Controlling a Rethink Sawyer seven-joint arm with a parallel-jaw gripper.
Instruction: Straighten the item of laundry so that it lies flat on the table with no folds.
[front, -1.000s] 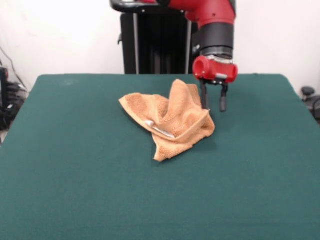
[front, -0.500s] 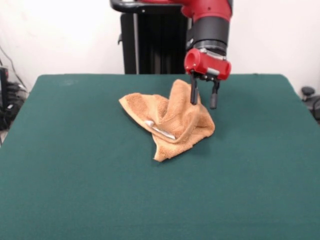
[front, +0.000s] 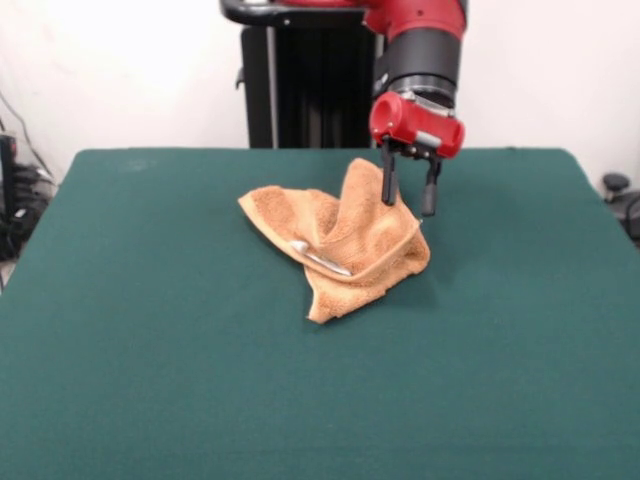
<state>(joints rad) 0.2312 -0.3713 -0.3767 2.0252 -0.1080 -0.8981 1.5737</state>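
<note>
- The red-and-black tool (front: 409, 206) hangs with fingers spread, gripping nothing.
- The crumpled orange-tan terry towel (front: 340, 250) lies bunched on the dark green felt table (front: 150, 380), its raised peak just below the tool.
- Likely step: lining up a grasp; next, lower and close on an upper fold.

no text, label or number can be read anywhere.

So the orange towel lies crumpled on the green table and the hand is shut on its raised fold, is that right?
Not quite: in the front view the hand is open, its fingers apart at the raised fold of the towel, gripping nothing. The towel does lie crumpled on the green table.
</note>
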